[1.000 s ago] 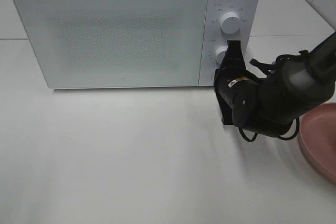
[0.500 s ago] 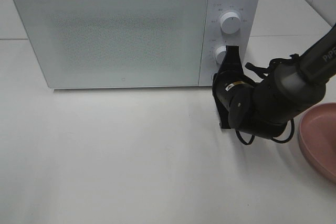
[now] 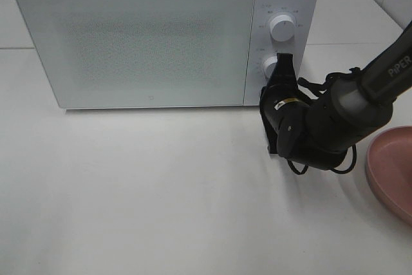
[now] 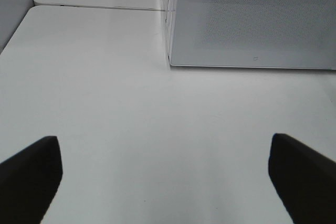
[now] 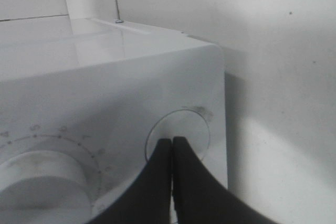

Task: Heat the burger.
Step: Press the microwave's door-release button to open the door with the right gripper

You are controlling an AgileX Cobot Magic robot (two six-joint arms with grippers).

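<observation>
**Right fingers [image 5: 157, 182] at the microwave [image 3: 135, 37] button [image 5: 186, 127]**

The microwave stands at the back of the desk [image 3: 129, 191] with its door shut, and the burger is out of sight. The right fingers are clenched together on nothing, their tips against the round button beside a knob [image 5: 37, 177]. The left fingers [image 4: 31, 166] are spread wide over the desk, holding nothing. A pink plate [image 3: 389, 172] lies at the right edge.

Right arm [image 3: 394, 67] — "PiPER"; microwave [image 3: 148, 37] dial markings unreadable.
</observation>
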